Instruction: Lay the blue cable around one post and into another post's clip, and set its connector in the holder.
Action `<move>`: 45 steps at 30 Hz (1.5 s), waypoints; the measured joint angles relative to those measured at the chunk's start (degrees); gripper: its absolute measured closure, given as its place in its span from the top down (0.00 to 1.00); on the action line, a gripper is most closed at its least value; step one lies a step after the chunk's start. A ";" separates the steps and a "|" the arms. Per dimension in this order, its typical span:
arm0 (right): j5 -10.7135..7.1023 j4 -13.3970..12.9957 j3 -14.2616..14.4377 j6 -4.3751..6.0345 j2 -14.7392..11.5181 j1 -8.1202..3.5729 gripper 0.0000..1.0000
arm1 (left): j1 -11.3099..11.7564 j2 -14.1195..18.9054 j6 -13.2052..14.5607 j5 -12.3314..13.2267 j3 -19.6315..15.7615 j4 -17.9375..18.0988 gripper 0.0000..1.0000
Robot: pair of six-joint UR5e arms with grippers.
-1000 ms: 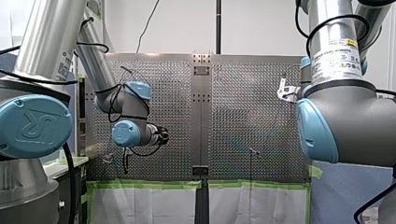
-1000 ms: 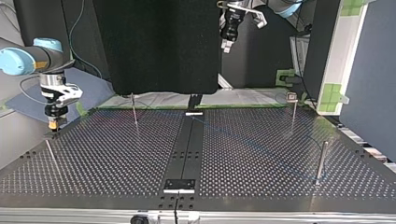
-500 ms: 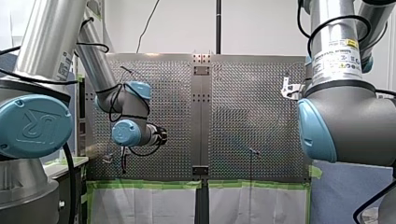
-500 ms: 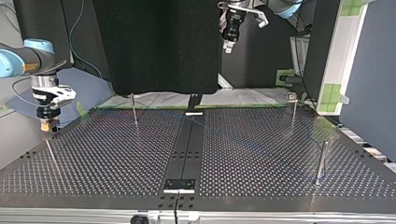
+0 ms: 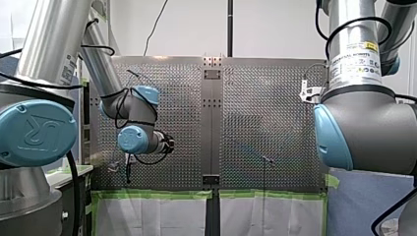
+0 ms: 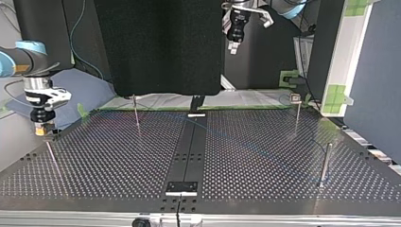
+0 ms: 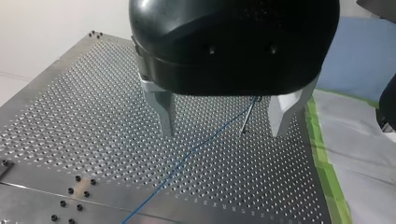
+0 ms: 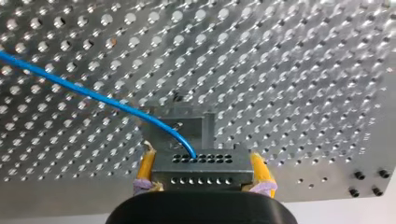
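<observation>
1. Right gripper [image 8: 203, 164]: its yellow pads are clenched on both sides of the connector [image 8: 201, 175], a small metal block with rows of holes. It hangs low over the table [image 8: 289, 70], at the top view's far left edge.
2. Blue cable [image 8: 88, 93]: it leaves the connector's upper face, bends over, and runs off across the perforated plate. In the left wrist view it lies in a loose, bending line on the table, passing beneath the left gripper.
3. Metal bracket [image 8: 180, 123]: it sits on the table just ahead of the connector, and the cable crosses over it. Whether the connector touches it cannot be told.
4. Leaning rod [image 6: 52, 156]: this is the nearest thing to the right gripper, standing just beside and below it in the top view.
5. Left gripper [image 7: 222, 114]: its metal fingers are spread wide with nothing between them. It is raised well above the table, at the top view's upper middle.
6. Slim post [image 7: 246, 119]: it shows ahead of the left gripper, between its fingers, with the cable running up to it.
7. Other posts, top view: a thin post [image 6: 136, 111] stands left of centre, a clip post [image 6: 296, 111] at far right, and a thick post [image 6: 325, 163] nearer on the right. All are well apart from both grippers.
8. Green tape [image 7: 322, 158]: it runs along the table's edge.
</observation>
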 joint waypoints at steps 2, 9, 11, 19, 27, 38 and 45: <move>-0.62 -0.67 0.00 0.38 0.05 -0.27 0.00 | 0.03 0.00 0.15 -0.42 0.00 -0.18 1.00; -2.65 -1.78 -0.03 1.59 0.27 -1.08 0.00 | 0.05 -0.02 0.70 -1.14 0.00 -1.05 1.00; -3.09 -1.97 -0.06 1.95 0.41 -1.30 0.00 | 0.08 -0.02 0.73 -1.17 0.00 -1.13 1.00; -3.49 -1.90 -0.67 1.58 2.95 -1.90 0.00 | 0.11 -0.01 0.77 -1.40 -0.01 -1.23 1.00; -5.47 -1.98 -1.98 1.28 3.27 -2.02 0.00 | 0.13 -0.01 0.85 -1.72 -0.01 -1.23 1.00; -7.65 -2.17 -2.44 1.29 3.38 -1.99 0.00 | 0.46 -0.02 0.99 -1.74 0.00 -1.26 1.00; -7.83 -1.88 -2.72 1.49 3.44 -2.01 0.00 | 0.58 -0.02 1.13 -1.73 0.00 -1.37 1.00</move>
